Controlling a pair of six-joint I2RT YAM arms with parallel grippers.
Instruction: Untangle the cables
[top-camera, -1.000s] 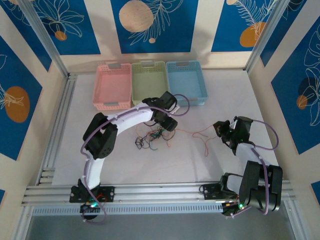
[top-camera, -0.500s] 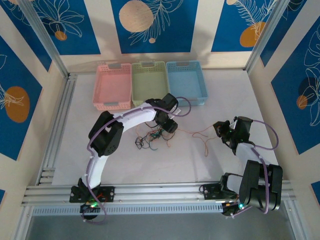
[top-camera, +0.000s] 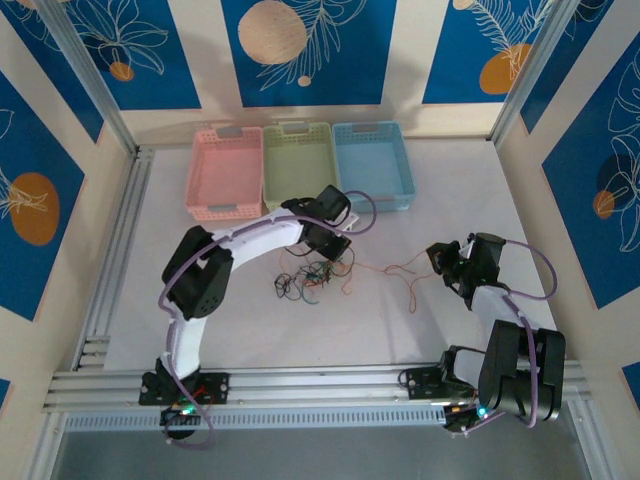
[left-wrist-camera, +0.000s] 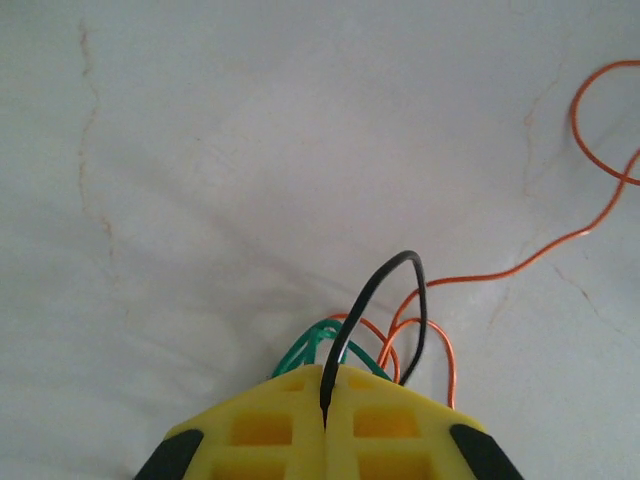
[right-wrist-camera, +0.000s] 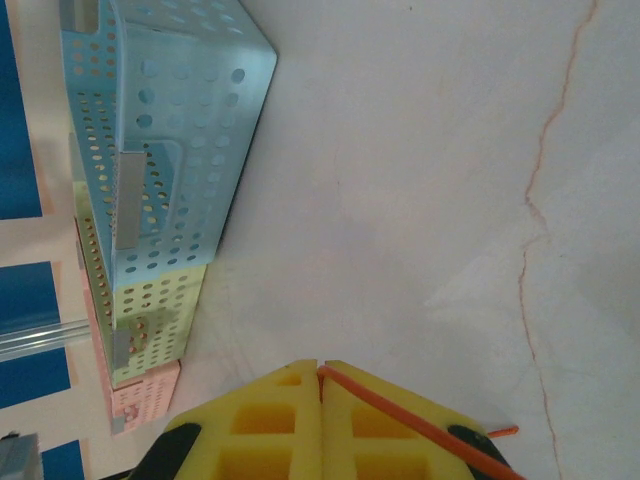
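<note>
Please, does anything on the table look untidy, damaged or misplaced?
Only the cables: a knotted heap mid-table, with one orange strand stretching to the right jaws, shut on it. The left jaws are shut on a black strand at the heap. The baskets stand in a neat row.

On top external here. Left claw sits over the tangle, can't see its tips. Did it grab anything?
Observer: Yes. On the left wrist view the left claw is shut on a black wire, pinched in the seam between its tips.
Operator: Anything else in that pinch?
Observer: Green loops and orange loops bunch right at the tips. I can't tell whether they are clamped too.
Operator: Right claw?
Observer: On the right wrist view the right claw is shut on an orange wire, which runs out from the seam toward the lower right of that view.
</note>
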